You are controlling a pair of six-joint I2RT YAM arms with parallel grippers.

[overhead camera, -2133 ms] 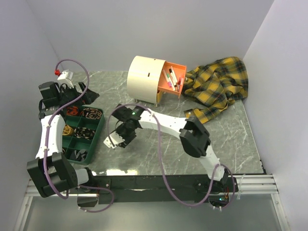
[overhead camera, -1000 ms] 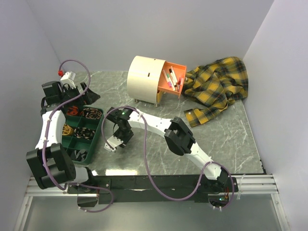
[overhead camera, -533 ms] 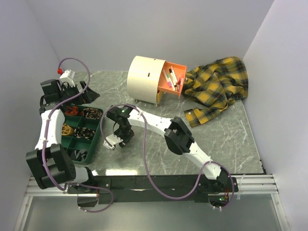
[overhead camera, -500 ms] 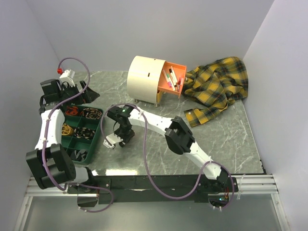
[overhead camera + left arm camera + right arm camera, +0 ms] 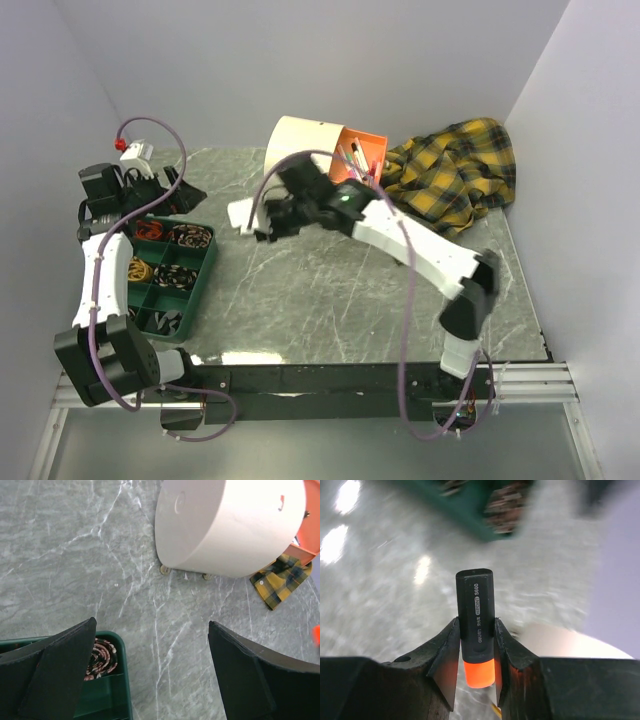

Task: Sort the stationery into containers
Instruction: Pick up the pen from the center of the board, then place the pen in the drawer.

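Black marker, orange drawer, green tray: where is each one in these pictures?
black marker (image 5: 475,615), right wrist view, on its printed black barrel.
orange drawer (image 5: 368,137), top view, on its far rim.
green tray (image 5: 204,283), top view, on its right-hand wall.

A grey marble-patterned table (image 5: 330,300) fills the scene, boxed in by plain pale walls: a back wall (image 5: 300,60), a left wall (image 5: 45,110) and a right wall (image 5: 590,180). Bright glare patches (image 5: 238,357) sit near its front edge, just beside a black rail (image 5: 330,378). Below the rail lies a dull grey surface (image 5: 300,440), possibly the floor.
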